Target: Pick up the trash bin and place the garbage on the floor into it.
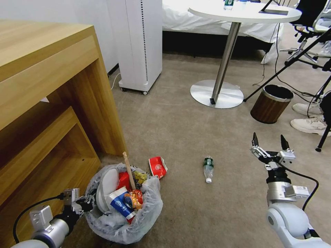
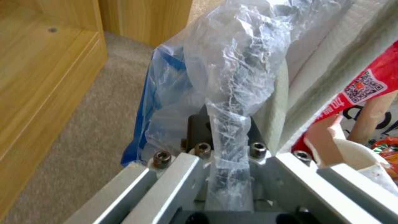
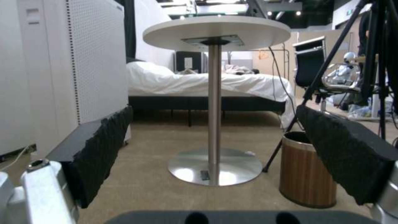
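The left gripper (image 1: 83, 204) is pinched on the rim of the trash bin (image 1: 122, 227), its jaws pressed onto the crinkly plastic bag (image 2: 232, 93) folded over the edge; in the left wrist view the bag runs straight down between the jaws. The trash bin sits on the carpet beside the foot of the wooden desk (image 1: 51, 103), and it is full: a white slipper (image 1: 107, 187) stands against the wall nearest the left gripper, a red wrapper (image 1: 123, 179) beside it, a wooden stick (image 1: 129, 170) pokes up out of the middle, and a blue-white carton (image 1: 120, 204) and a crumpled orange wrapper (image 1: 134, 198) lie on top.

The right gripper (image 1: 270, 144) hangs above the carpet, well apart from the trash bin, its jaws spread wide and holding nothing; the right wrist view looks between its black pads (image 3: 99, 149) toward the round table (image 3: 215, 31) and the brown wood-grain bin (image 3: 304, 177).

Two pieces of garbage lie on the floor outside the trash bin: a red-white paper cup (image 1: 158, 167) on its side just beside the rim, and a clear green-labelled bottle (image 1: 208, 168) farther out, between the trash bin and the right gripper
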